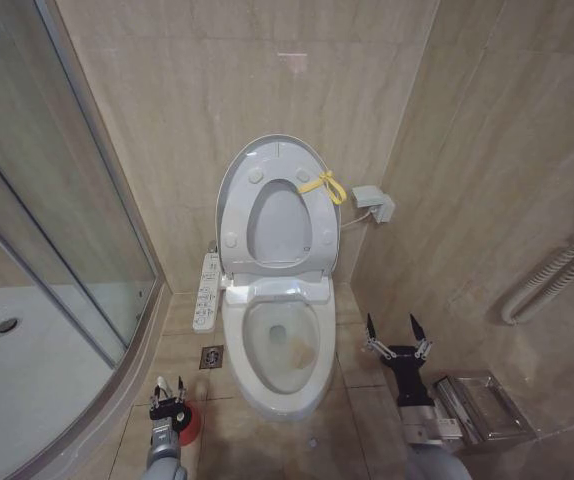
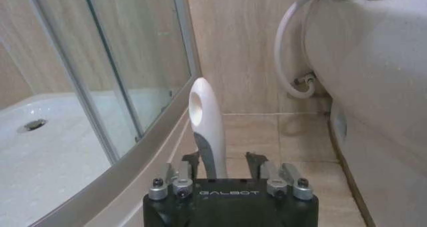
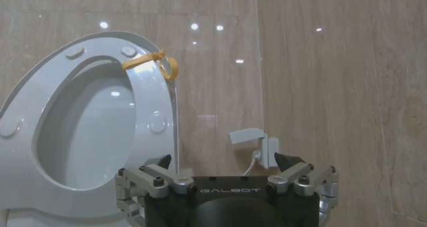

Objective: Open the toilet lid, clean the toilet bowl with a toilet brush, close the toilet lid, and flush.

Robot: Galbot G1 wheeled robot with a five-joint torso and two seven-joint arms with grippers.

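The left claw [image 1: 168,385] is hanging low beside the toilet bowl [image 1: 282,345], its fingers spread either side of the upright toilet brush [image 2: 205,129] handle without pinching it, while the right claw [image 1: 395,331] is idling wide open, empty.

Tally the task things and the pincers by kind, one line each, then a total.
Lid, raised: 1
Bowl, stained inside: 1
Brush, handle between the left pincer's fingers: 1
Red holder: 1
Pincers, left and right: 2
Total: 6
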